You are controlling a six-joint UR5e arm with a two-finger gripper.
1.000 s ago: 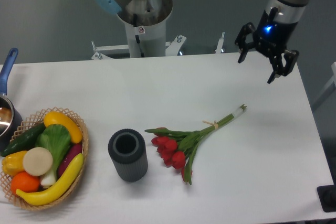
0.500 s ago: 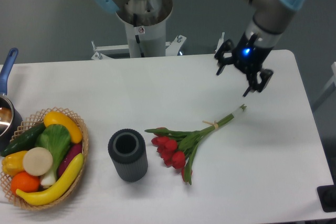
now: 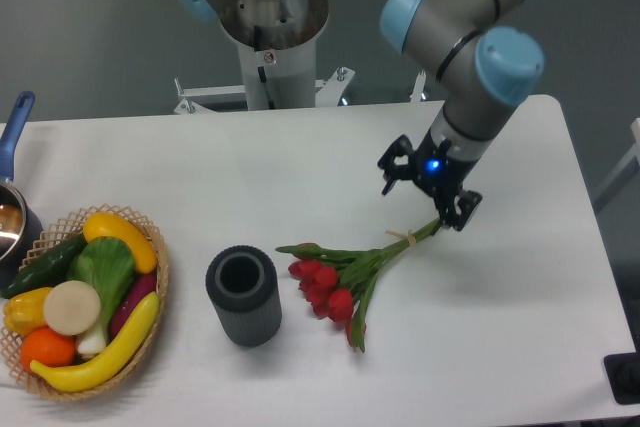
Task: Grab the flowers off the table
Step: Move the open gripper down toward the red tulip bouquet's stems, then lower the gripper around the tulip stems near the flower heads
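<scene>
The flowers [image 3: 350, 272], a small bunch of red tulips with green stems tied by a pale band, lie on the white table [image 3: 250, 167] right of centre, heads toward the front left, stem ends toward the back right. My gripper [image 3: 424, 202] is open and empty. It hangs well above the stem ends, its fingers [image 3: 388, 164] spread to either side. The stem tips are hidden behind the gripper.
A dark grey ribbed cylinder cup [image 3: 243, 295] stands upright left of the tulip heads. A wicker basket [image 3: 150, 247] of fruit and vegetables sits at the front left. A pot with a blue handle [image 3: 12, 142] is at the left edge. The arm's base [image 3: 270, 37] stands behind the table.
The gripper has moved left and down from the back right corner to well above the stem ends. It stayed open. The flowers have not moved.
</scene>
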